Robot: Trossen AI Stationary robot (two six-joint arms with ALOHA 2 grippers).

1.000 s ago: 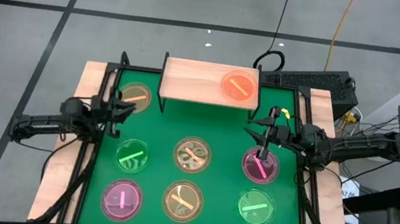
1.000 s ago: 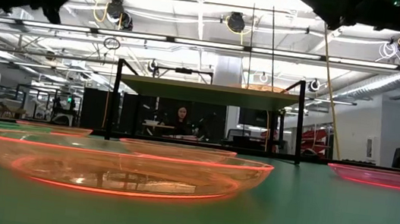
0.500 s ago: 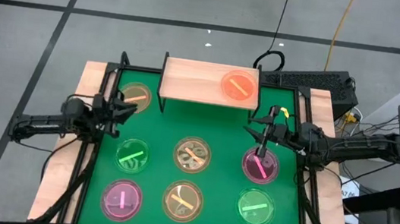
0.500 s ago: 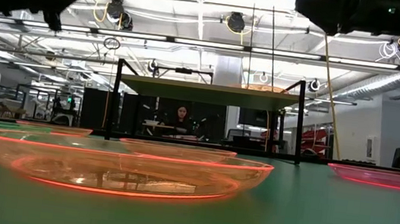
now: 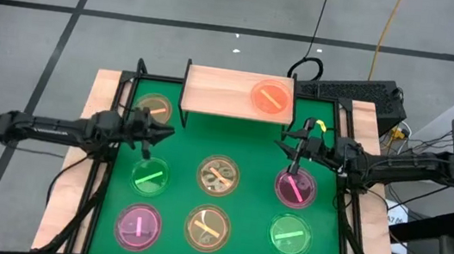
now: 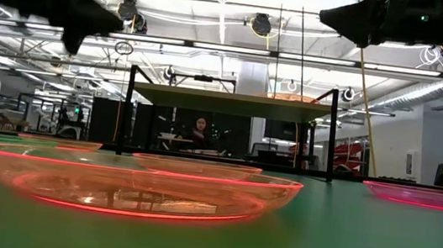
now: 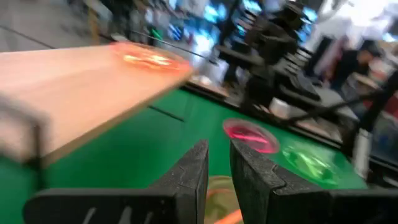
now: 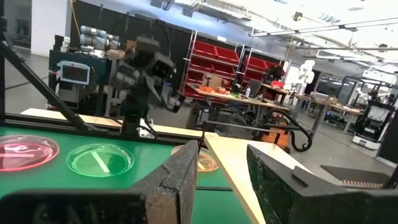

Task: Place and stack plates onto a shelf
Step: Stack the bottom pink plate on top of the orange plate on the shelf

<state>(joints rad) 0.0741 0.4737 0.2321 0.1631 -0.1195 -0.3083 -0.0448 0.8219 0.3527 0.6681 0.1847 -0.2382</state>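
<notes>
1. Status: one orange plate [image 5: 271, 97] already rests on the right half of the shelf [image 5: 214, 91]; the shelf's left half is bare. Seven plates lie on the green mat [image 5: 180, 152] in front of it. The step in hand appears to be the approach to the next pick.

2. Plates on the mat: an amber plate [image 5: 154, 107] at far left beside the shelf leg; a green plate [image 5: 150, 176] on the left, middle row; a tan plate [image 5: 217, 175] at centre; a pink plate [image 5: 295, 187] on the right, middle row; a pink plate [image 5: 138, 225], an amber plate [image 5: 207, 228] and a green plate [image 5: 291, 234] along the near row.

3. Left gripper [image 5: 153, 136]: hangs above the mat between the far-left amber plate and the green plate in the middle row. Its fingers [image 7: 249, 171] stand close together with only a narrow gap, and nothing is between them.

4. Right gripper [image 5: 295, 159]: hangs above the far edge of the right-hand pink plate, off the shelf's right end. Its fingers [image 8: 177, 174] are parted and hold nothing.

5. Next move, as a judgement: each gripper must descend to the rim of its nearest plate, take the rim between the fingers, lift clear of the shelf edge and carry across. The left gripper would first need to spread its fingers.

6. Placement: the bare left half of the shelf can take one plate; a second plate would need centring on the orange plate so the stack sits level.
</notes>
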